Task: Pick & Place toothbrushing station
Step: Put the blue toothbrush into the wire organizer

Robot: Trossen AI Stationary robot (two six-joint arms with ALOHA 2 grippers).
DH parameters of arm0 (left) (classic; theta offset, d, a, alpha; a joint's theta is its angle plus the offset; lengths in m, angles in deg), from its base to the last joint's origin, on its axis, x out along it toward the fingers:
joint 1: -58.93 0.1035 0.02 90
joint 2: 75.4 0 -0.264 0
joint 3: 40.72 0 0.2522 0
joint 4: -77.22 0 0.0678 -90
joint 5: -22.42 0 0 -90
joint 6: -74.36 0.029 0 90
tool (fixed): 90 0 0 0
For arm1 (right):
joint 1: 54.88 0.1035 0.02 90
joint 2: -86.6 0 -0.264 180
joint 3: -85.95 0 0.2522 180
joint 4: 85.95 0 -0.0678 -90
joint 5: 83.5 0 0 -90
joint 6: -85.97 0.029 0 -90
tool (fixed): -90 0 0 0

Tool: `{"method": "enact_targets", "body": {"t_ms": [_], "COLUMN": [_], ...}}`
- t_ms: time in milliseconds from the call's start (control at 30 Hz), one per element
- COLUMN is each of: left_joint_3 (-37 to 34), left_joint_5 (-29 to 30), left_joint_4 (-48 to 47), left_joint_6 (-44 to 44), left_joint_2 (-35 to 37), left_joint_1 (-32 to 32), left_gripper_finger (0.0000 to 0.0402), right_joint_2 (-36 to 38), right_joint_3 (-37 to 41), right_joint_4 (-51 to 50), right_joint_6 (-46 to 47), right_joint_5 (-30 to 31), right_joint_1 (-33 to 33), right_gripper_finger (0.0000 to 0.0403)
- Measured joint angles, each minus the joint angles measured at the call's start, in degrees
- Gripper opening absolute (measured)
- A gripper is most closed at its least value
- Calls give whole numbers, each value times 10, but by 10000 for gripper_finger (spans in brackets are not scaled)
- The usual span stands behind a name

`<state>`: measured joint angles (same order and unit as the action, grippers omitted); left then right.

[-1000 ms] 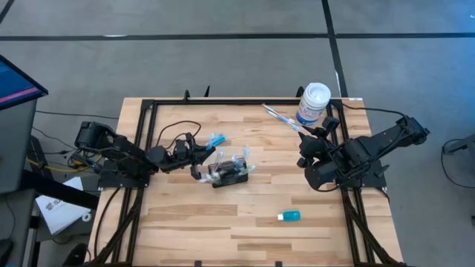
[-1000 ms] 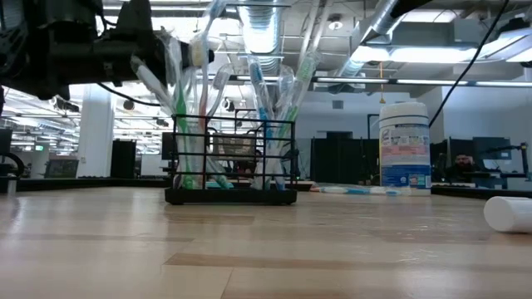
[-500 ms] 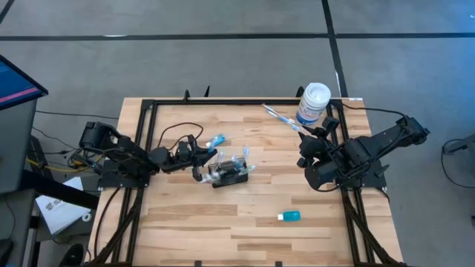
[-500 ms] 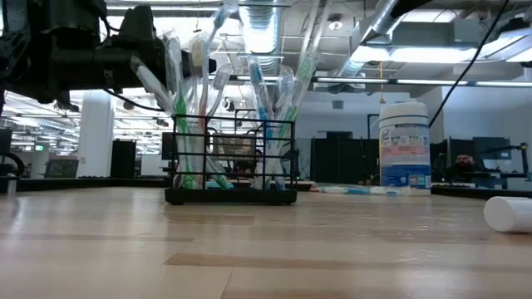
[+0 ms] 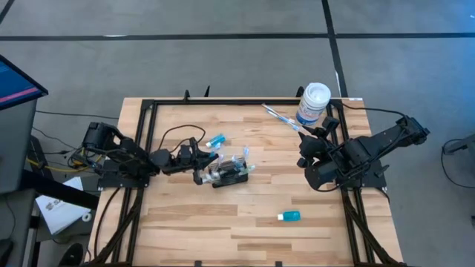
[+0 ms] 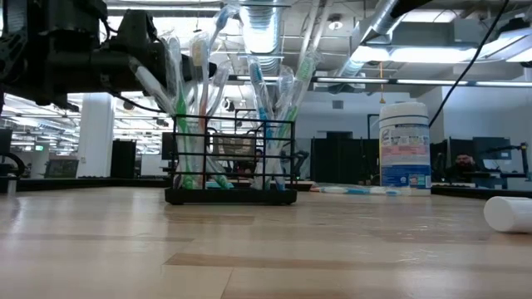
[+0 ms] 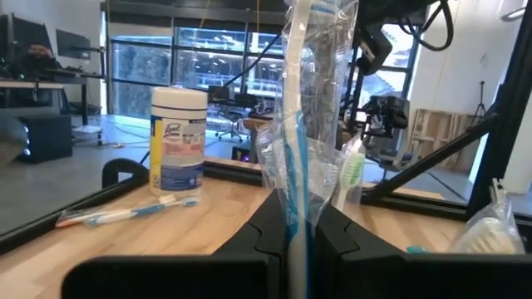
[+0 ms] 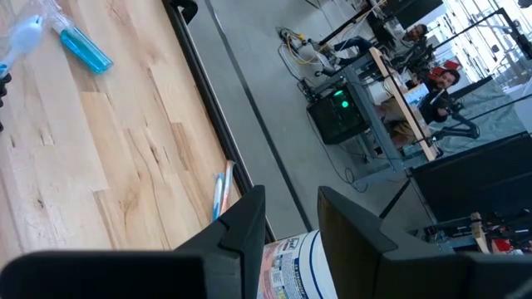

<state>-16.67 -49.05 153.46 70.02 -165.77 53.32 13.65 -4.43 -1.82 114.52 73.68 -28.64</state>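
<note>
High view: the toothbrushing station (image 5: 227,173) stands mid-bench (image 5: 245,222), the left end effector (image 5: 202,167) just beside it, the right end effector (image 5: 306,152) well apart and partly spread. Left wrist view: the left end effector pinches a wrapped toothbrush (image 7: 298,124).

You see the black wire-mesh rectangular holder (image 5: 228,175) mid-table, the white round canister (image 5: 312,104) at the far right corner, the small blue tube (image 5: 289,216) nearer you.
</note>
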Motion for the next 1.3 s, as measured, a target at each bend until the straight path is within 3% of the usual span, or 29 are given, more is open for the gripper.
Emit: {"method": "enact_targets", "body": {"t_ms": [367, 1000, 1300], "left_joint_3": [-14, -18, -18], "left_joint_5": [-27, -27, -27], "left_joint_4": [0, 0, 0], "left_joint_6": [11, -6, -6], "left_joint_2": [61, 67, 67], "left_joint_1": [0, 0, 0], "left_gripper_finger": [14, 22, 53], "right_joint_2": [0, 0, 0], "right_joint_3": [0, 0, 0], "right_joint_4": [-1, 3, 3], "right_joint_6": [0, 0, 0], "right_joint_5": [0, 0, 0], "right_joint_1": [0, 0, 0], "right_gripper_finger": [102, 102, 102]}}
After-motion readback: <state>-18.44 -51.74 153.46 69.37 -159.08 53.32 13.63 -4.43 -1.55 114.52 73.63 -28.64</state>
